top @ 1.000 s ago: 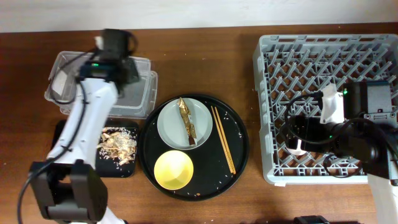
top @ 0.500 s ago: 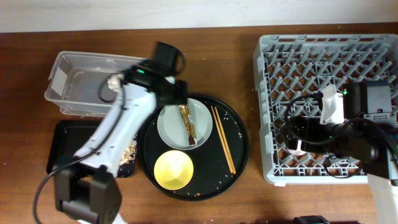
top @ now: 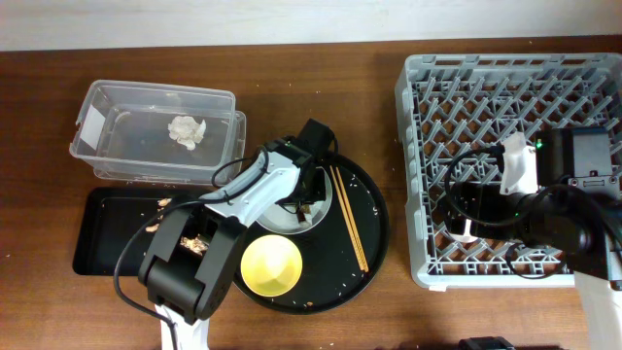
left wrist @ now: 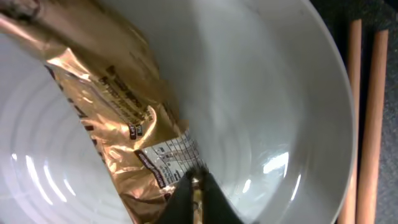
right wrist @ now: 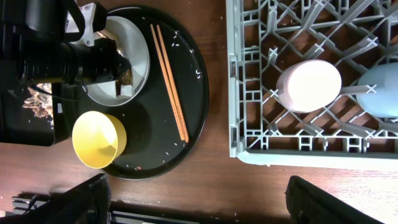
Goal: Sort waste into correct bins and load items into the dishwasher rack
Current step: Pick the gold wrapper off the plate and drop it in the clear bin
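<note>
The gold-brown foil wrapper [left wrist: 124, 118] lies on the pale grey plate [left wrist: 273, 93], which sits on the round black tray. My left gripper [left wrist: 196, 190] is down on the plate, its fingers pinched on the wrapper's edge. The tissue ball [top: 187, 130] lies in the clear box [top: 107, 156]. Food scraps [top: 194, 243] lie in the shallow black tray [top: 112, 243]. The yellow bowl [top: 271, 264] and chopsticks [top: 348, 219] rest on the round tray. The pink cup [right wrist: 309, 86] and blue cup [right wrist: 379, 90] stand in the rack [top: 418, 78]. My right gripper [right wrist: 199, 205] is open and empty above the rack's front left.
The round black tray [top: 374, 228] sits between the bins and the rack, with crumbs scattered on it. Bare wooden table [right wrist: 249, 180] shows in front of the rack. My left arm [top: 243, 194] stretches over the round tray's left edge.
My left arm has swung from the clear box, where the tissue ball now lies, across to the plate and come down on the wrapper. The right arm has not moved.
</note>
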Robot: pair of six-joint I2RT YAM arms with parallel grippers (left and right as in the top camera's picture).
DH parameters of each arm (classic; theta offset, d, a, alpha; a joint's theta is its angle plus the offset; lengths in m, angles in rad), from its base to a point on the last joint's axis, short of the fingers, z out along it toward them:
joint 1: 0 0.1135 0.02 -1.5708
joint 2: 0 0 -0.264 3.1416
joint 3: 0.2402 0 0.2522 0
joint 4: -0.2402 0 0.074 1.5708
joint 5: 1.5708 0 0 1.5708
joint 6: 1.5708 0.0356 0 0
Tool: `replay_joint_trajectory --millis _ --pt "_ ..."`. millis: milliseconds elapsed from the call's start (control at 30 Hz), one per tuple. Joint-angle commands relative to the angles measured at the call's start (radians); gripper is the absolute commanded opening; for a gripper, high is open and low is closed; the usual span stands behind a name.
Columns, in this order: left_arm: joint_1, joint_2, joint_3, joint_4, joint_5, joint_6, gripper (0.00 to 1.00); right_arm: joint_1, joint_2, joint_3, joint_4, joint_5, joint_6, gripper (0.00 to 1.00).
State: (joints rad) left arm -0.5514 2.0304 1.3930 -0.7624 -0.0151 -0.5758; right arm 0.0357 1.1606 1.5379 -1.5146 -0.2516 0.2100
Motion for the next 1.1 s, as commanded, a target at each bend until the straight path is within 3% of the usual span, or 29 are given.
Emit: replay_joint_trajectory --millis 0,67,100,133,233,300,400,500,633,667,700,733,933,1067 --pt "0.006 -0.062 0.054 -0.062 0.019 -0.006 0.00 0.010 -0.002 -0.002 -0.001 0.002 0.005 0.92" --pt "0.006 -0.105 0.071 -0.102 0.006 0.017 0.00 0.010 -0.002 -0.002 -0.001 0.002 0.005 0.92" --pt "0.006 -0.130 0.072 -0.125 -0.029 0.020 0.10 0.010 -0.002 -0.002 -0.001 0.002 0.005 0.91" --pt "0.006 -0.150 0.072 -0.156 -0.091 0.019 0.35 0.010 -0.002 -0.002 -0.001 0.002 0.005 0.92" --pt "0.007 -0.134 0.050 -0.148 -0.125 -0.005 0.66 0.010 -0.002 -0.002 0.000 0.002 0.005 0.92" --pt "0.007 -0.111 0.034 -0.115 -0.140 -0.003 0.78 0.010 -0.002 -0.002 -0.001 0.002 0.005 0.92" --pt "0.008 -0.055 0.031 -0.093 -0.165 0.036 0.79 0.010 -0.002 -0.002 -0.003 0.002 0.005 0.91" --pt "0.009 -0.013 0.031 -0.098 -0.157 0.054 0.71 0.010 -0.002 -0.002 -0.001 0.002 0.005 0.92" --pt "0.009 0.013 0.031 -0.094 -0.150 0.054 0.43 0.010 -0.002 -0.002 -0.001 0.002 0.005 0.92" --pt "0.009 0.013 0.031 -0.095 -0.148 0.054 0.30 0.010 -0.002 -0.002 -0.001 0.002 0.005 0.92" --pt "0.009 0.012 0.031 -0.097 -0.146 0.058 0.10 0.010 -0.002 -0.002 -0.001 0.002 0.005 0.92" --pt "0.011 0.011 0.032 -0.106 -0.145 0.058 0.00 0.010 -0.002 -0.002 -0.001 0.002 0.005 0.92" --pt "0.107 -0.095 0.112 -0.201 -0.083 0.063 0.00 0.010 -0.002 -0.002 -0.003 0.002 0.005 0.92" --pt "0.273 -0.203 0.134 -0.164 -0.048 0.099 0.00 0.010 -0.002 -0.002 -0.005 0.002 0.005 0.92"
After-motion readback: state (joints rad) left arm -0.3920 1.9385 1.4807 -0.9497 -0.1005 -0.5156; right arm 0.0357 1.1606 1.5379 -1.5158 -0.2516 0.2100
